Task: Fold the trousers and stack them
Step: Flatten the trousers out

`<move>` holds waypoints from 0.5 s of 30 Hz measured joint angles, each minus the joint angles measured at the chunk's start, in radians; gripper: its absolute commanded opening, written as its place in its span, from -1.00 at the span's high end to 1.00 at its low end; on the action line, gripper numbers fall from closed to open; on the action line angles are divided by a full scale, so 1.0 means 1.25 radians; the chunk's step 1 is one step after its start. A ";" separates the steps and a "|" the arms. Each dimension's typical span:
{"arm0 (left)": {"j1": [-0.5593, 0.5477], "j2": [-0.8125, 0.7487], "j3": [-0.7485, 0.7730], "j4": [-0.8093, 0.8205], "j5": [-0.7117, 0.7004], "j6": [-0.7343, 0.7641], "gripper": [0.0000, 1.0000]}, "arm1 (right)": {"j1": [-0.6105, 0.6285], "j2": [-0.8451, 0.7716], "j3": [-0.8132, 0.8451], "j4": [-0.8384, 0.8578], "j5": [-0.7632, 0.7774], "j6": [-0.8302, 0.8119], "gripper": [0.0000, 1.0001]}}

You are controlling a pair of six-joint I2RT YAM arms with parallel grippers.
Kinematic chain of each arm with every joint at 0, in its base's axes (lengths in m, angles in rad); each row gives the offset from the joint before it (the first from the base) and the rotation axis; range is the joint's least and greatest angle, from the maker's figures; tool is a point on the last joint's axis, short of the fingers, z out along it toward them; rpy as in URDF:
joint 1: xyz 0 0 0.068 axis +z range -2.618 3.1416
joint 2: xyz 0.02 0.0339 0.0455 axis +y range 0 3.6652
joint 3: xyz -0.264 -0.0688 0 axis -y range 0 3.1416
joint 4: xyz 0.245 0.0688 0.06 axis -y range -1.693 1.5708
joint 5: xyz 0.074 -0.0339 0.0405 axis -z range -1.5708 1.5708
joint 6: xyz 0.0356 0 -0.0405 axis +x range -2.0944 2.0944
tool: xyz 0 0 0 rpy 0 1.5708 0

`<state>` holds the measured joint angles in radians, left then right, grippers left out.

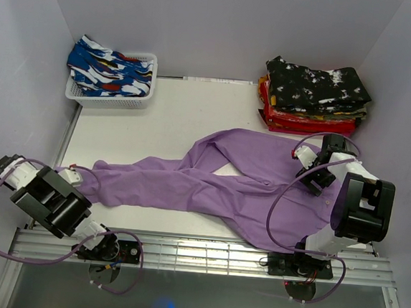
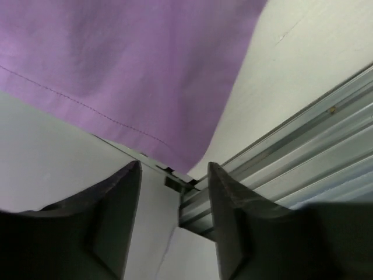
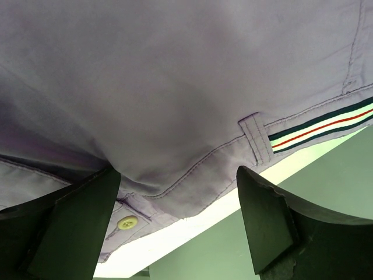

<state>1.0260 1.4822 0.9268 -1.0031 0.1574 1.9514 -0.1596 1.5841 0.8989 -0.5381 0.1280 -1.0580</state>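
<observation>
The purple trousers point(image 1: 217, 180) lie spread flat on the white table, legs to the left, waist to the right. My left gripper point(image 1: 72, 176) is open and empty at the table's left edge, just short of the leg hem; in the left wrist view point(image 2: 175, 169) the purple hem point(image 2: 128, 64) lies ahead of the fingertips. My right gripper point(image 1: 300, 155) is open over the waist end. In the right wrist view point(image 3: 178, 175) the waistband point(image 3: 175, 76), its button point(image 3: 127, 222) and a striped inner band point(image 3: 320, 125) lie between and beyond the spread fingers, not gripped.
A white basket point(image 1: 109, 101) with blue patterned clothes stands at the back left. A stack of folded trousers point(image 1: 315, 99) sits at the back right. A metal rail point(image 1: 204, 249) runs along the table's front edge. Walls close in both sides.
</observation>
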 measured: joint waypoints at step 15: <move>-0.272 0.060 0.336 -0.132 0.351 -0.408 -0.83 | 0.003 0.000 0.028 -0.056 -0.055 -0.019 -0.96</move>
<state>0.6857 1.5570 1.3468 -1.1675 0.5964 1.4410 -0.1558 1.5837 0.9337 -0.6086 0.0597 -1.0821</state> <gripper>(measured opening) 0.849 0.983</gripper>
